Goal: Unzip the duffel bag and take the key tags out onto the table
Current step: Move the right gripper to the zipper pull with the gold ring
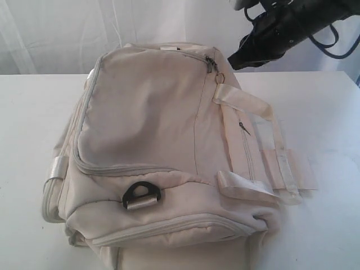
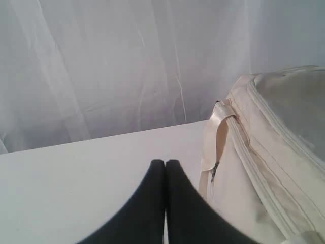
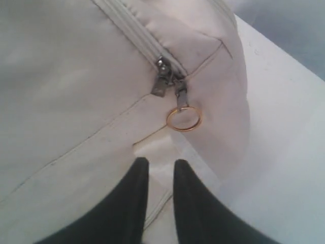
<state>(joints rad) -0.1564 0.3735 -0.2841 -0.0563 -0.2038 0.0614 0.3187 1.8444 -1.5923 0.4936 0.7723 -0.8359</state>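
Note:
The cream duffel bag [image 1: 146, 146] lies zipped shut on the white table [image 1: 326, 107]. Its grey zipper pulls [image 1: 211, 63] meet at the far right corner, and a gold ring [image 1: 220, 78] hangs from them. My right gripper [image 1: 235, 61] hovers just beyond that corner. In the right wrist view its fingers [image 3: 158, 163] stand slightly open with nothing between them, a short way from the ring [image 3: 183, 119] and the pulls [image 3: 165, 76]. My left gripper [image 2: 165, 162] is shut and empty over bare table beside the bag's end [image 2: 274, 152]. The key tags are hidden.
A pale webbing handle [image 1: 264, 140] drapes over the bag's right side onto the table. A black D-ring [image 1: 142, 196] sits at the near end, and a side pocket zipper [image 1: 243, 128] is closed. White curtain hangs behind the table.

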